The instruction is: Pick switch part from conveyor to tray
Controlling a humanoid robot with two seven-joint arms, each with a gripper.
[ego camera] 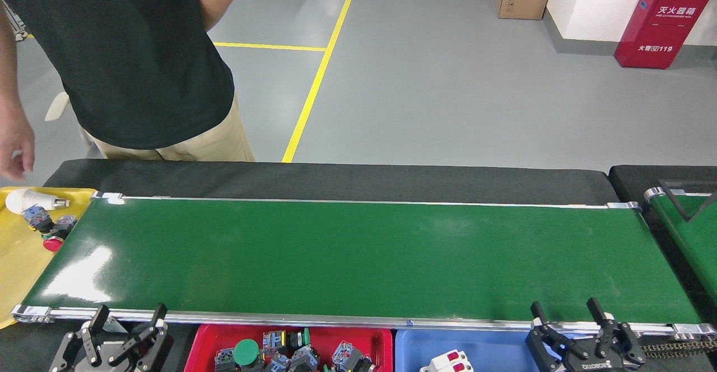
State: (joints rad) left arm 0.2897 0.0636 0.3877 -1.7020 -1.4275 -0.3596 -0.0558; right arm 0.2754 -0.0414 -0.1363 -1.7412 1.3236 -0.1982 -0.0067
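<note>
The conveyor [358,260] fills the middle of the frame, its green belt bare. A person [129,58] in a black shirt stands at upper left, behind it. Along the bottom edge sit a blue tray [482,347] and a red bin [213,344] of buttons. At lower left the left gripper [127,317] points up, fingers spread and empty; at lower right the right gripper [566,311] does likewise. The white switch part [448,362] lies in the tray, at bottom centre.
</note>
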